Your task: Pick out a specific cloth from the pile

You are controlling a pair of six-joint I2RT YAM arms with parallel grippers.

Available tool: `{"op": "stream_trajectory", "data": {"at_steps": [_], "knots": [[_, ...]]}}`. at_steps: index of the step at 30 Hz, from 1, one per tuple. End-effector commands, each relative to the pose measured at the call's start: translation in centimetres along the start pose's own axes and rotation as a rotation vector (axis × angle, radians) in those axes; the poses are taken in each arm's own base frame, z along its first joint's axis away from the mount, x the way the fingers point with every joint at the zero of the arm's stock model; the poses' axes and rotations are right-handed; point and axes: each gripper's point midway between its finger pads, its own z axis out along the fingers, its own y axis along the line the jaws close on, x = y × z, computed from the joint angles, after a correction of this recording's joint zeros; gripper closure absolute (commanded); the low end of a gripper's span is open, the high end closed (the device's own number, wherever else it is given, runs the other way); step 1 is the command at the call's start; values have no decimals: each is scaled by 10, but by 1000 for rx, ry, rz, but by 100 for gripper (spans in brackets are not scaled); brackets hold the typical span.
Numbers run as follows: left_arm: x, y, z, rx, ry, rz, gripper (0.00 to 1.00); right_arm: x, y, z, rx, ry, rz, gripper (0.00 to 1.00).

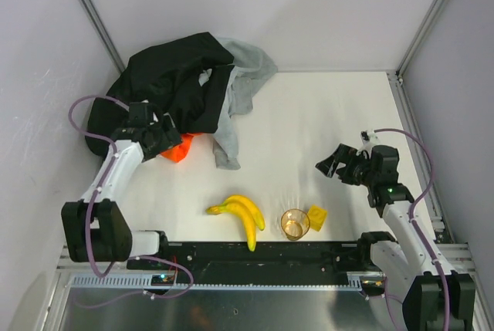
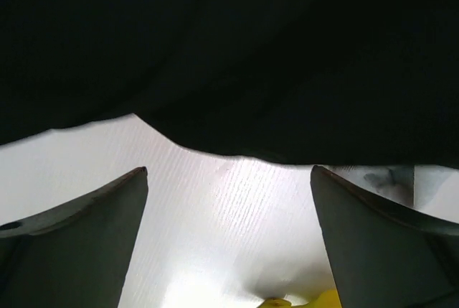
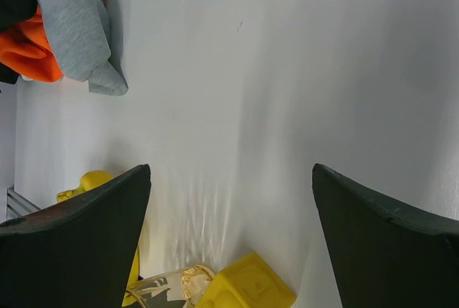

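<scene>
Left wrist view shows the left tool [image 2: 229,171] released: its two fingers stand wide apart and nothing is between them. Below them is the bare white table [image 2: 215,215], and just ahead the black garment [image 2: 229,49] fills the whole upper part of the view. Whether the tool touches the fabric I cannot tell. From the top camera this tool is at the near-left edge of the pile [image 1: 154,88], where the black garment meets the orange cloth [image 1: 179,150]. The grey cloth [image 1: 235,99] lies along the right side of the garment, and one strip of it runs toward the near side. The white cloth [image 1: 204,78] shows only as a small pale patch in a fold between the black garment and the grey cloth; the rest of it is hidden. The right tool [image 1: 330,167] is also released and grasps nothing. It hangs over bare table on the right side, well apart from the pile. Near the front edge lie two bananas [image 1: 241,215], a glass cup [image 1: 294,224] and a yellow block [image 1: 316,217] just beside the cup.
</scene>
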Motion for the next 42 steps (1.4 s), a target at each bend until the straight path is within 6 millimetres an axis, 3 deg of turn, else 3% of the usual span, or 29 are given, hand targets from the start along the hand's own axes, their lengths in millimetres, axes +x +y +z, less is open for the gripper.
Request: {"op": "stream_trajectory", "data": {"at_steps": [1,13,21,24,28,34,38,42], "knots": [[-15,-1,6,58,37,-32,0,-2,3,4,-5,-2,-3,1],[-41,0,55,9,113,-79,1,4,4,8,11,-7,3,1],[-66,-5,73,9,99,-36,11,6,3,10,14,2,-2,1],[-70,-5,76,8,98,-26,21,6,2,10,17,0,-1,1],[-64,-6,79,24,119,-23,43,6,3,10,16,2,0,1],[-77,-10,64,49,68,16,92,7,3,9,21,3,2,1],[-101,-9,36,28,-38,14,99,8,4,8,18,5,2,1],[-140,-12,-9,22,-206,-7,99,9,7,8,8,10,2,1]]}}
